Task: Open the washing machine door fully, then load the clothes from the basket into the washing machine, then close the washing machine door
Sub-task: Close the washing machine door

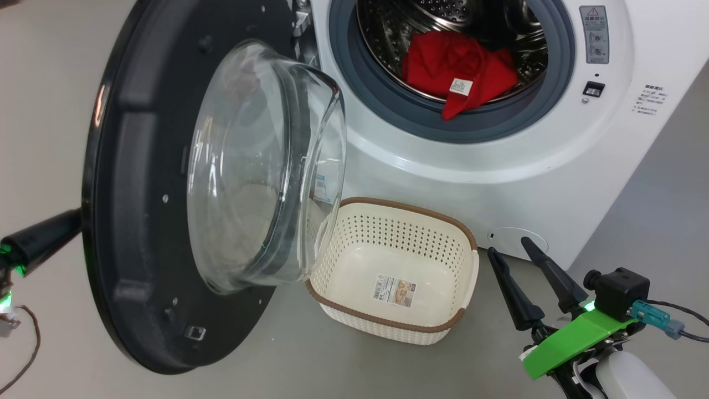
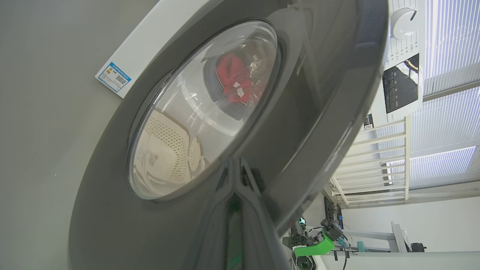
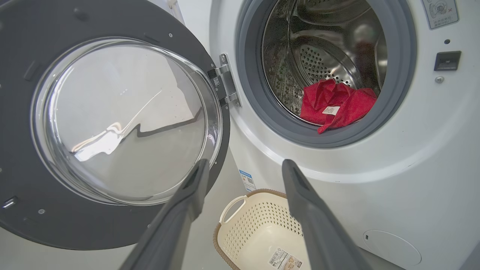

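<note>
The left tool (image 2: 236, 168) is pinched shut (fingers together) — the right tool (image 1: 509, 249) hangs low, fingers spread wide.

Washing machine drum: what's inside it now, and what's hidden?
The red clothes lie bunched on the drum floor near the front, white label up, one tip reaching the grey seal. Anything beneath the pile is covered.

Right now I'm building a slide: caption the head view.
Red clothes sit in the washing machine, its door open, the basket empty on the floor, right pincer open beside it.
</note>
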